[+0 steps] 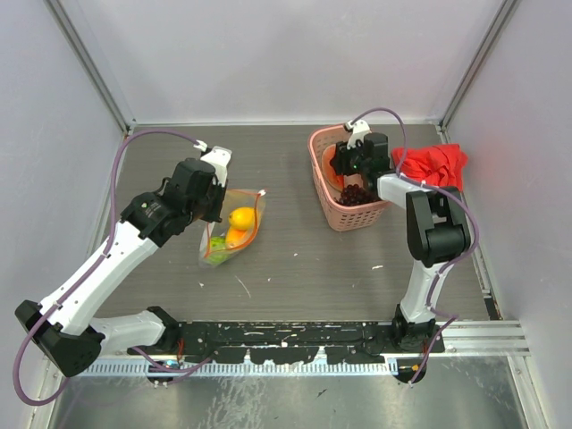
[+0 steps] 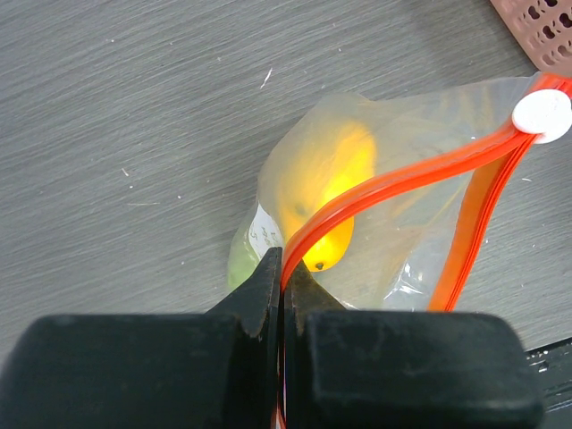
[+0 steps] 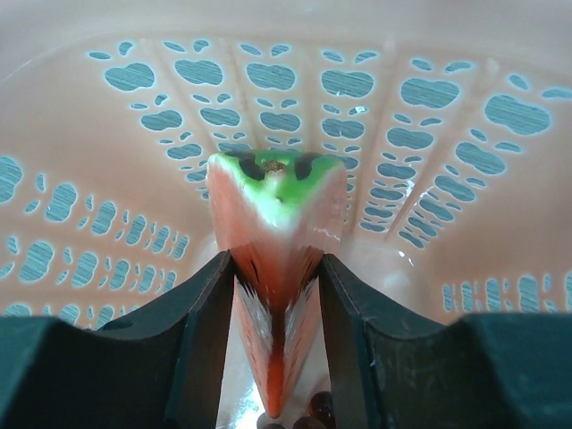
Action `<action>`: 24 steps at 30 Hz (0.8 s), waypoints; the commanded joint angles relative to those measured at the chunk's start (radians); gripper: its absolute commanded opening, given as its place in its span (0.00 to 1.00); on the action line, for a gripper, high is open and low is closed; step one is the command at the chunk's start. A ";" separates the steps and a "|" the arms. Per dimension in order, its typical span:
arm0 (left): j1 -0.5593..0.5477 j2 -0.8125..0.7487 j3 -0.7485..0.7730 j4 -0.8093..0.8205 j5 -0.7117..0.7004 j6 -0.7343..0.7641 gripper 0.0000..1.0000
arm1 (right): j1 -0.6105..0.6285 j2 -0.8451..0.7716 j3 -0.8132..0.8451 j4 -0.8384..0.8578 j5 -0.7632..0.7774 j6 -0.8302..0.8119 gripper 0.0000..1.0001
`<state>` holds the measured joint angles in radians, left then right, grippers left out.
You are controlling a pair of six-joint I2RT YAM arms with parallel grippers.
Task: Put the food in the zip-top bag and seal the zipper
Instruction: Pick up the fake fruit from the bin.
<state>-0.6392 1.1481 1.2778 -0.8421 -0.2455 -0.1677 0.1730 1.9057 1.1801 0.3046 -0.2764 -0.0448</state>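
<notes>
By wrist views alone, a watermelon slice (image 3: pixel 275 206) is shown pinched in the right gripper (image 3: pixel 277 264) between close basket (image 3: pixel 429 134) walls, the zipper (image 2: pixel 402 179) in the left gripper (image 2: pixel 283 268).

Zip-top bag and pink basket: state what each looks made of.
Zip-top bag: thin clear plastic film, glossy and creased; the yellow fruit shows through. Pink basket: apparently rigid moulded plastic, smooth slight sheen, apple-shaped cutouts in its wall.

The grey worktop (image 1: pixel 295 246) carries three items: the clear zip-top bag (image 1: pixel 234 228) at left centre, a pink lattice basket (image 1: pixel 356 216) at rear right, and a red cloth (image 1: pixel 431 165) beside the basket.
</notes>
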 commanded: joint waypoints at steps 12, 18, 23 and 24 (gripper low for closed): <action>0.006 -0.010 0.004 0.066 0.011 -0.004 0.00 | 0.005 0.091 0.071 0.073 -0.053 0.096 0.76; 0.006 -0.008 0.004 0.066 0.015 -0.005 0.00 | 0.004 0.130 0.099 0.063 -0.052 0.132 0.80; 0.006 -0.007 0.003 0.066 0.015 -0.005 0.00 | 0.004 0.182 0.161 -0.016 -0.043 0.151 0.81; 0.006 -0.005 0.003 0.064 0.015 -0.005 0.00 | 0.004 0.187 0.168 -0.028 -0.037 0.152 0.81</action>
<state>-0.6392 1.1484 1.2747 -0.8421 -0.2390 -0.1677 0.1730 2.0823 1.2827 0.3031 -0.3161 0.0826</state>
